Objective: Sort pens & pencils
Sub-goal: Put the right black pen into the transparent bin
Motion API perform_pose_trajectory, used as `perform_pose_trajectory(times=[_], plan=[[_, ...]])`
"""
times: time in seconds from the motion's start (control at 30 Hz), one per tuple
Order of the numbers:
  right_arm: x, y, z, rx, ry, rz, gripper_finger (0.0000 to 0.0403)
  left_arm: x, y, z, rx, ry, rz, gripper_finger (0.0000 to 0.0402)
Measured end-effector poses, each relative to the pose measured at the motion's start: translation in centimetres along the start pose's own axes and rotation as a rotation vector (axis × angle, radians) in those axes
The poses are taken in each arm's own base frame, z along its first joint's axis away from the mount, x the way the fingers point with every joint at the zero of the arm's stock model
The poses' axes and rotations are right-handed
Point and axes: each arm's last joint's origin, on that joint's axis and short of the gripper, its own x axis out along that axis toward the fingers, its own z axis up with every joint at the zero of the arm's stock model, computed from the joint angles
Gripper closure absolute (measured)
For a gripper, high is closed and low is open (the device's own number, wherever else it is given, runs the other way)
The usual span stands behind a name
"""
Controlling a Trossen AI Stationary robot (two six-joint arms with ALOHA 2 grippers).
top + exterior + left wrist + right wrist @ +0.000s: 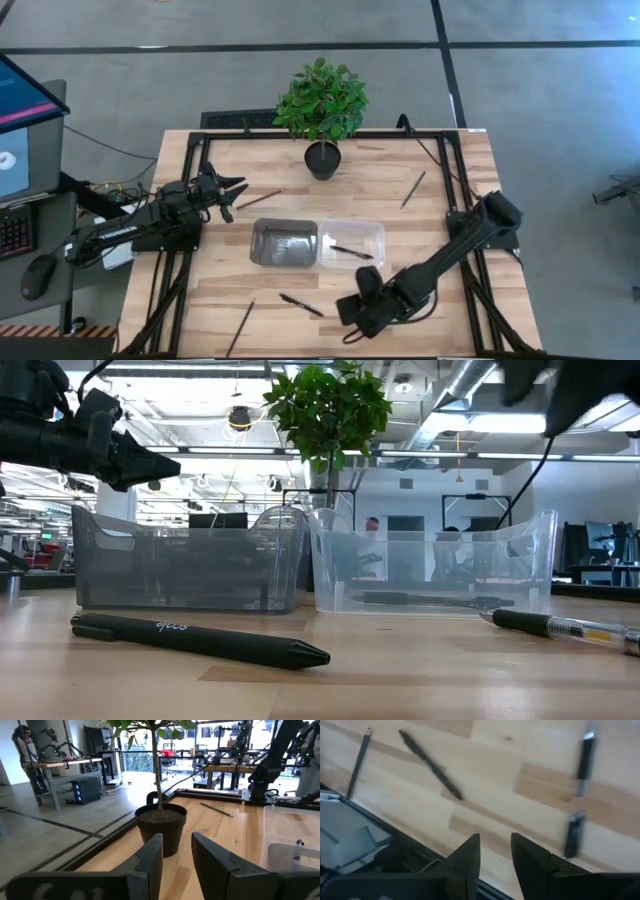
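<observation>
One black pen (301,305) (200,640) (430,765) lies flat on the wood near the table's near edge. A second pen (565,627) (580,795), part clear-barrelled, lies to its right. A third pen (350,251) (420,598) rests on the floor of the clear bin (375,232). Three pencils lie flat: one (258,199) beside my left gripper, one (413,188) (216,810) at the far right, one (240,328) (357,765) by the near edge. My left gripper (232,196) (177,845) hovers open, left of the bins. My right gripper (350,312) (495,845) hovers open above the table between the two loose pens.
A grey bin (285,242) (190,565) stands against the clear bin at mid-table. A potted plant (322,158) (160,822) stands at the far edge, ahead of my left gripper. A black frame (205,135) runs along the table's sides. Bare wood lies left and right of the bins.
</observation>
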Motion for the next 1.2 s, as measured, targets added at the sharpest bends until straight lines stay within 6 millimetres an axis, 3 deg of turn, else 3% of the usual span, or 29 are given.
perform_pose_trajectory(times=[0.17,0.3,0.47,0.87,1.2], plan=[[1.9,0.7,-0.7,-0.018,0.029,0.057,0.0273,0.0,0.0,0.0,-0.012,0.000,0.000,0.0308],[2.0,1.1,-1.1,-0.034,0.127,0.084,0.0273,0.0,0.0,0.0,-0.013,0.000,0.000,0.0308],[2.0,1.1,-1.2,-0.014,0.130,0.083,0.0271,0.0,0.0,0.0,-0.015,0.000,0.000,0.0308],[2.1,0.8,-0.7,-0.035,0.115,0.042,0.0170,0.0,0.0,0.0,-0.016,0.000,0.000,0.0308],[2.1,-0.5,-0.6,0.074,0.142,-0.113,0.0163,0.0,0.0,0.0,-0.016,0.000,0.000,0.0308]])
